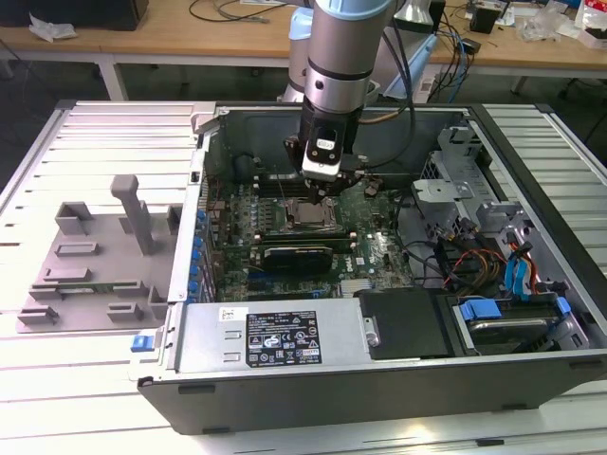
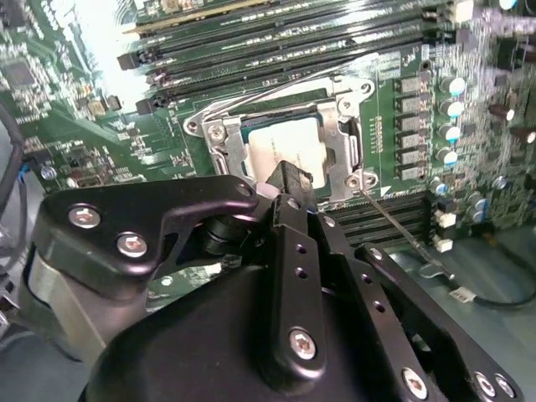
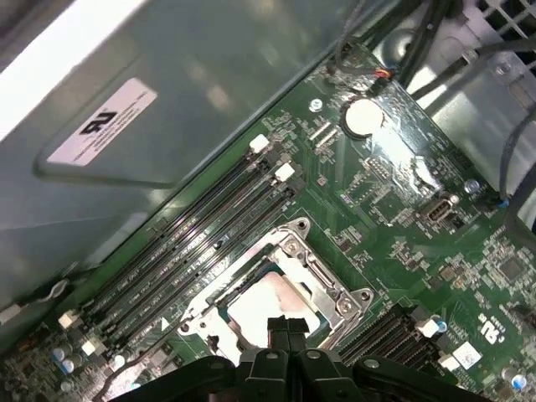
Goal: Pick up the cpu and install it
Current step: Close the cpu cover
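Note:
The cpu, a flat square chip with a silver-grey top, lies inside the metal socket frame on the green motherboard. In the exterior view the cpu sits in the middle of the open computer case, straight under the arm. My gripper hovers just over the chip with its two black fingers pressed together and nothing between them. In the first wrist view the fingertips meet over the cpu. A thin socket lever rod runs alongside the frame.
Black memory slots flank the socket. The case walls enclose the board, with a power supply in front and drive bays and cables on the exterior view's right. A grey fixture tray lies outside on the exterior view's left.

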Controlling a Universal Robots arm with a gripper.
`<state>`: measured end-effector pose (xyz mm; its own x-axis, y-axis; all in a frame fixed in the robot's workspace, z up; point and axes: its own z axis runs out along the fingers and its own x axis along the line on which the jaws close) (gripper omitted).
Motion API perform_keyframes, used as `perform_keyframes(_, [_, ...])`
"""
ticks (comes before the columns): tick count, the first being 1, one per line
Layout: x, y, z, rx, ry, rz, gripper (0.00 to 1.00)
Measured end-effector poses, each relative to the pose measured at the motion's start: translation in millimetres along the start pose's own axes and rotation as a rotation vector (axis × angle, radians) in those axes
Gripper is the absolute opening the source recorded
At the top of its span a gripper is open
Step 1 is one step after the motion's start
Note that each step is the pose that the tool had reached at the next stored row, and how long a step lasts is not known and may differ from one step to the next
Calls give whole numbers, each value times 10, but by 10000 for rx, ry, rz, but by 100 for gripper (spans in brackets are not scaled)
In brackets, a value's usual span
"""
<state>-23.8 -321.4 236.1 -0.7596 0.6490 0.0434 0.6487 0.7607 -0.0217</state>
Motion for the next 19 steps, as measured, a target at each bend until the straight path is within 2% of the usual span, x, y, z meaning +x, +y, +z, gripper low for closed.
perform_keyframes(1, [0, 0, 2, 19, -9, -375, 11])
perform_keyframes(3, [0, 0, 8, 35, -18, -773, 11])
perform_keyframes(7, [-1, 0, 29, 103, -51, -2335, 11])
perform_keyframes(10, [-2, 0, 37, 132, -66, -3011, 11])
perform_keyframes(11, [-2, 0, 44, 157, -79, -3587, 11])
perform_keyframes(12, [-2, 0, 50, 172, -87, -3952, 11])
perform_keyframes(16, [-3, 0, 60, 222, -110, -5017, 11])
perform_keyframes(18, [-3, 1, 63, 235, -119, -5410, 11])
perform_keyframes(19, [-3, 1, 66, 253, -128, -5807, 11])
